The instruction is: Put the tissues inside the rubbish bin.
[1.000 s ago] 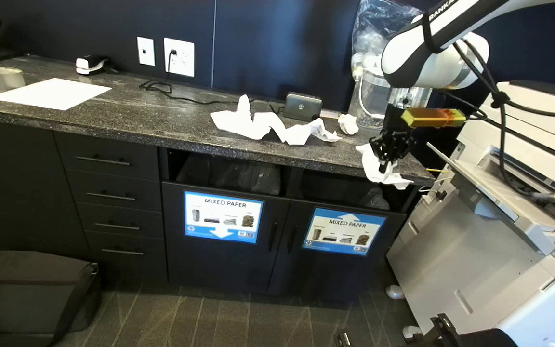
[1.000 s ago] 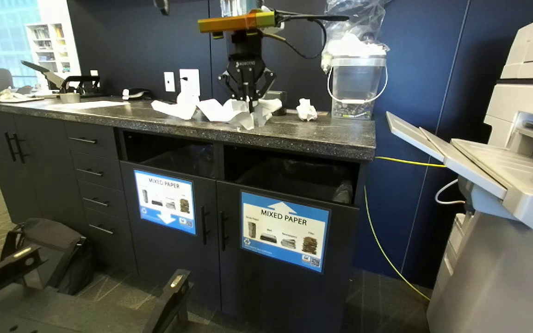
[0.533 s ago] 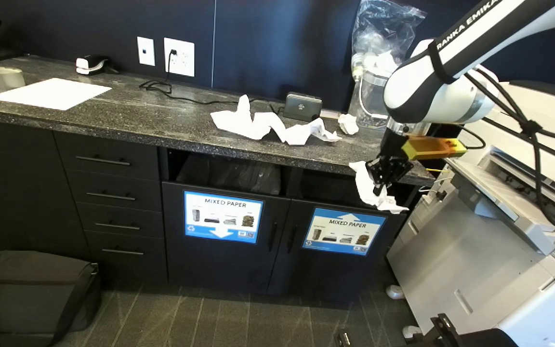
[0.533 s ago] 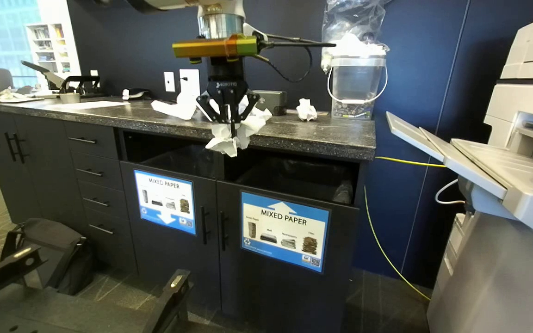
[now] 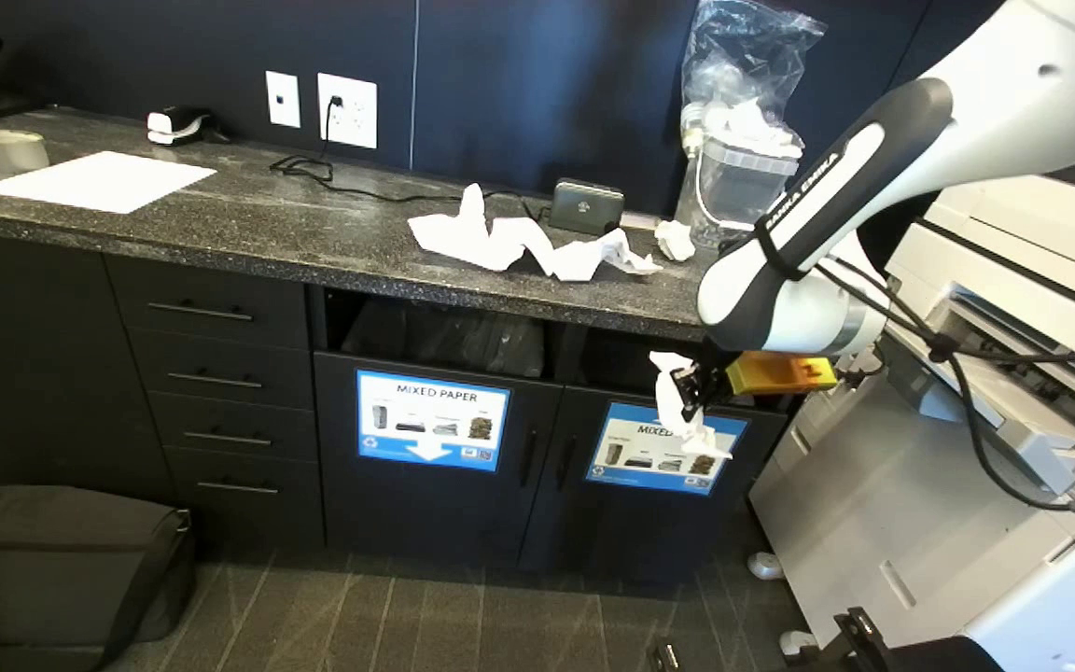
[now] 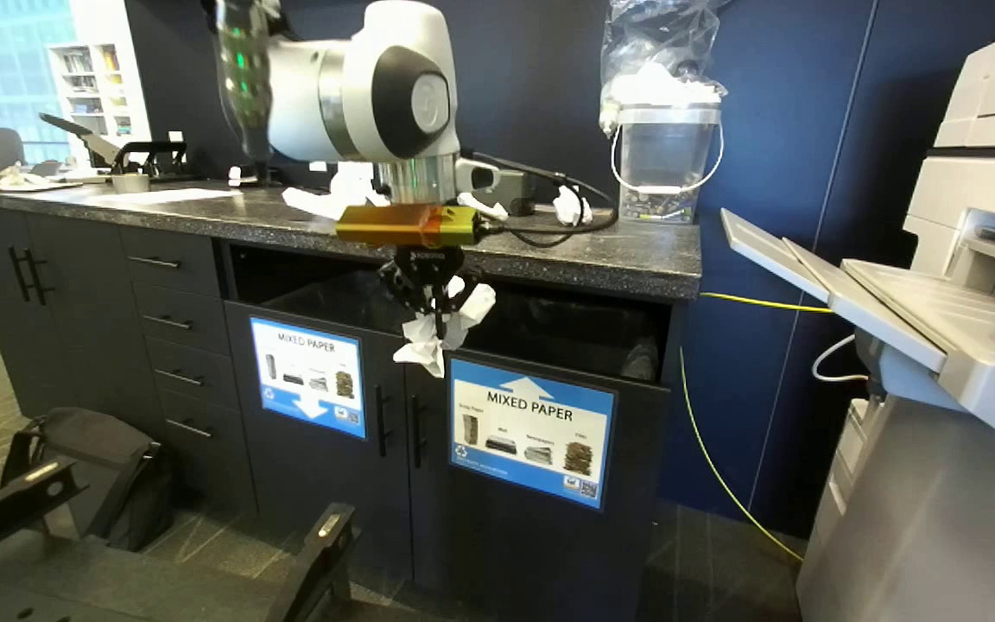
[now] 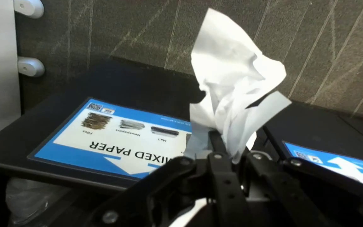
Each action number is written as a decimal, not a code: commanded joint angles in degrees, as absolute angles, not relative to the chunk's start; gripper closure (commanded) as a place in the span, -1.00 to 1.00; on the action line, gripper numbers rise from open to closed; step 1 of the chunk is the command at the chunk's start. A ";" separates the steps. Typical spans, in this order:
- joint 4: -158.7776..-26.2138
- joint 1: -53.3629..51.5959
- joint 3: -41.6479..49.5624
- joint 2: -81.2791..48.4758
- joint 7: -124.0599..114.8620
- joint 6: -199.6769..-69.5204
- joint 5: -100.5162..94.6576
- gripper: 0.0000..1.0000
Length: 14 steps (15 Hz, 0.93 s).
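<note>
In an exterior view, the claw (image 6: 440,333) is clamped narrow on one tissue (image 6: 425,352), pinched near its middle, which lets loose ends droop to either side; the tissue hangs in front of the cabinet doors (image 6: 532,544), outside the rubbish bin (image 6: 571,328) whose mouth shows above the up-arrow sign (image 6: 535,432); the hold is judged to serve a carry to that bin; counted: two signs (image 6: 308,377), four drawers (image 6: 182,354).

In an exterior view, the worktop (image 5: 248,205) bears other tissue: a long crumpled strip (image 5: 514,235), whether one piece or two cannot be told; one wad (image 5: 675,240), just beside one bucket (image 5: 747,185); both presumably await their turn; also one flat white sheet (image 5: 97,182).

In the wrist view, the tissue fans out ahead of the claw; only one piece appears gripped; two casters (image 7: 31,66) counted; judged: the next move calls for passing the door's upper lip (image 7: 52,176), where trailing ends could catch.
</note>
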<state>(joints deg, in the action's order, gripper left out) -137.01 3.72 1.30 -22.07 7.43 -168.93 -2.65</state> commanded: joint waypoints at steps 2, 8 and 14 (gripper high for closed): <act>-126.50 5.60 1.85 -39.13 7.28 -180.81 -3.06 0.79; -114.34 -2.71 11.84 -51.95 2.93 -186.76 -1.76 0.79; -110.69 -16.85 23.52 -59.74 -2.76 -192.53 4.07 0.78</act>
<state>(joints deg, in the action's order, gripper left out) -113.10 -10.20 18.34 -55.07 0.16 -188.24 0.56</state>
